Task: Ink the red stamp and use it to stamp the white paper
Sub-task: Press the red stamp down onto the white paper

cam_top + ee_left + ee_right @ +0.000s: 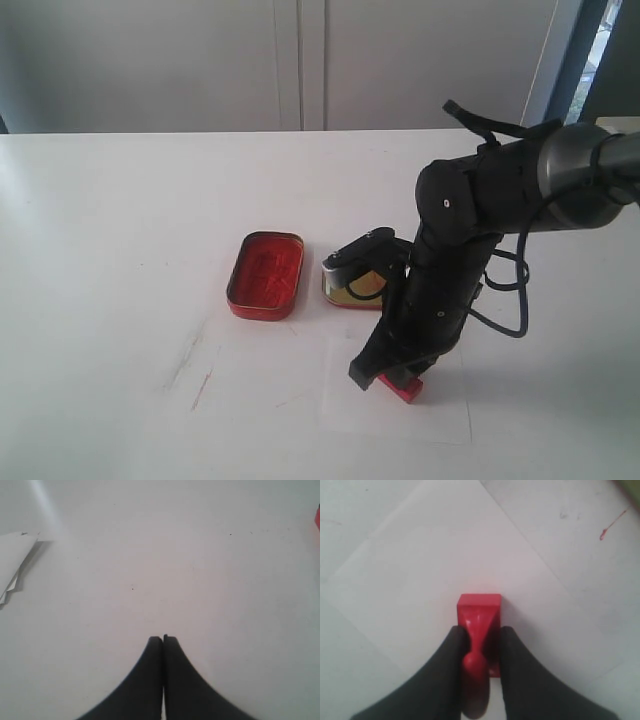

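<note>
Red stamp (479, 609): small, rigid plastic. Judged light, and its smooth handle is likely to slip.
Best hold: the narrow handle just above the block base, keeping the base level.
Right gripper (481, 631): clamped on the stamp's handle, one finger on each side, with the knob between them.
Stamp vs gripper: the block base sticks out past the fingertips, face down toward the sheet.
Stamp location: over the white paper (445, 555), well inside its edges. The base looks to be on the sheet, but contact is not confirmed.
Paper: thin and limp. Judged likely to slide or lift with an inked face.
Ink tin (266, 275): open on the table (120, 200), with the lid (345, 283) beside it, both beyond the paper.
Left gripper (163, 641): fingers pressed together, holding nothing, above bare table.
</note>
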### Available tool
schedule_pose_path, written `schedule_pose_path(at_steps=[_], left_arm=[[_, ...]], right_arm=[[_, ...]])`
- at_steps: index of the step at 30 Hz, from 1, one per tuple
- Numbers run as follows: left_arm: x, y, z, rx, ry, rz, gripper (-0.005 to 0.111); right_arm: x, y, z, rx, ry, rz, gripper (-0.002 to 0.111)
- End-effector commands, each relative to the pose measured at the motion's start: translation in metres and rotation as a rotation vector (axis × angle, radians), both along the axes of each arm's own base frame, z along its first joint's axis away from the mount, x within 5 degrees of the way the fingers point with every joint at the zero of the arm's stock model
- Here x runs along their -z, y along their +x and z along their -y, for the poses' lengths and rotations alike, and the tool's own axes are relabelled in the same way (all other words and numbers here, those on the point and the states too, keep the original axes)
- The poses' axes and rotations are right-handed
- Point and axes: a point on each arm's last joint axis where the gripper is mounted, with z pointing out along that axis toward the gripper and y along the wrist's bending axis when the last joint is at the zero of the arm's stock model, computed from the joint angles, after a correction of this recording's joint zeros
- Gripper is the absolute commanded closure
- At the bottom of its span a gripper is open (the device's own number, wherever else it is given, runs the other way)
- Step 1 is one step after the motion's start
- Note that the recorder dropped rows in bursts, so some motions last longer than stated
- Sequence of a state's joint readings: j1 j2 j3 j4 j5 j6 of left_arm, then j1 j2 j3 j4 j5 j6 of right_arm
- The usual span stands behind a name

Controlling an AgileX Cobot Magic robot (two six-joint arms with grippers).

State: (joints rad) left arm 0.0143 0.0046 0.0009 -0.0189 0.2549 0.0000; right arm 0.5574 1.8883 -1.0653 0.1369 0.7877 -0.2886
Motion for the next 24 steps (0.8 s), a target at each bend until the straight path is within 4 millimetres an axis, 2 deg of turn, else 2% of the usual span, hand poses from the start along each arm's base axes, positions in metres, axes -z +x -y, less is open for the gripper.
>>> schedule_pose_path(at_steps=[1, 9, 24], left_arm=[[-0.001, 0.0, 0.0, 0.004, -0.003, 0.006, 0.107], [-0.001, 0.0, 0.0, 0.004, -0.003, 0.006, 0.107], [-0.001, 0.0, 0.0, 0.004, -0.003, 0.006, 0.107]], right_arm=[[0.018, -0.005, 0.003, 0.012, -0.019, -0.024, 0.108], [-0.003, -0.006, 0.004, 0.025, 0.01, 0.022, 0.108], [-0.009, -0.008, 0.005, 0.04, 0.012, 0.02, 0.108]])
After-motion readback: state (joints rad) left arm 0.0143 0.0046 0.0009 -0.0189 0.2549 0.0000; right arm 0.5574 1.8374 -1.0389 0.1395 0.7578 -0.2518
